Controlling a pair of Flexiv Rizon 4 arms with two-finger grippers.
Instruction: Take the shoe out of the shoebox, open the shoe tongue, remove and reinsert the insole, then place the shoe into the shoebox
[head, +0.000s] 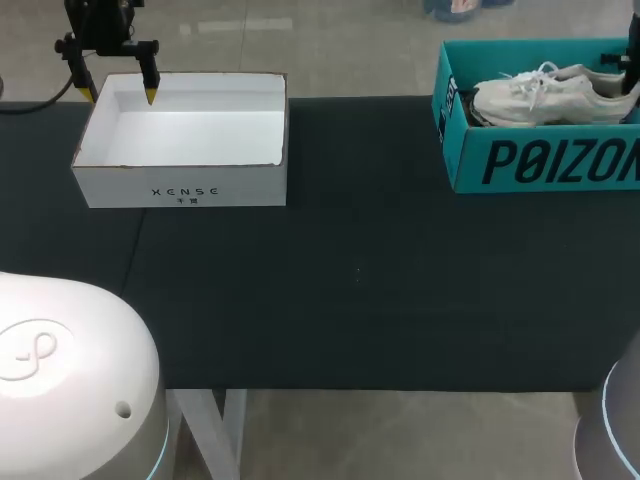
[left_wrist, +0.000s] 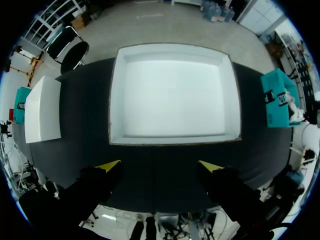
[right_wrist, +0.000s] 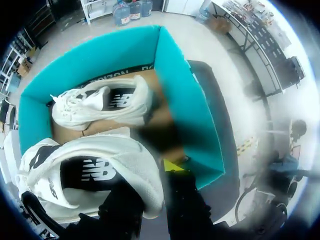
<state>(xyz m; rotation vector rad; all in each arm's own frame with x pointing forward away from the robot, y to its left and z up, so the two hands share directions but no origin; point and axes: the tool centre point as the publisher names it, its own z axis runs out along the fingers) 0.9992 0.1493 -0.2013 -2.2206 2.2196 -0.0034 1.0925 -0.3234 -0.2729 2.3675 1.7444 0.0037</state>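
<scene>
The teal shoebox (head: 545, 150) stands at the table's far right. A white shoe (head: 550, 95) shows over its rim, and my right gripper (head: 632, 70) is at that shoe's heel by the view's edge. In the right wrist view, the right gripper (right_wrist: 152, 182) is shut on the heel of the near white shoe (right_wrist: 90, 175). One yellow fingertip (right_wrist: 172, 165) shows outside the heel; the other is hidden by the shoe. A second white shoe (right_wrist: 100, 105) stands upright deeper in the shoebox (right_wrist: 190, 100). My left gripper (head: 120, 95) hangs open at the far left.
An open white box (head: 185, 140) sits at the far left of the dark table (head: 360, 290), directly under the left gripper (left_wrist: 160, 166). That white box (left_wrist: 172, 95) has nothing in it. The shoebox (left_wrist: 277, 105) shows far off to one side.
</scene>
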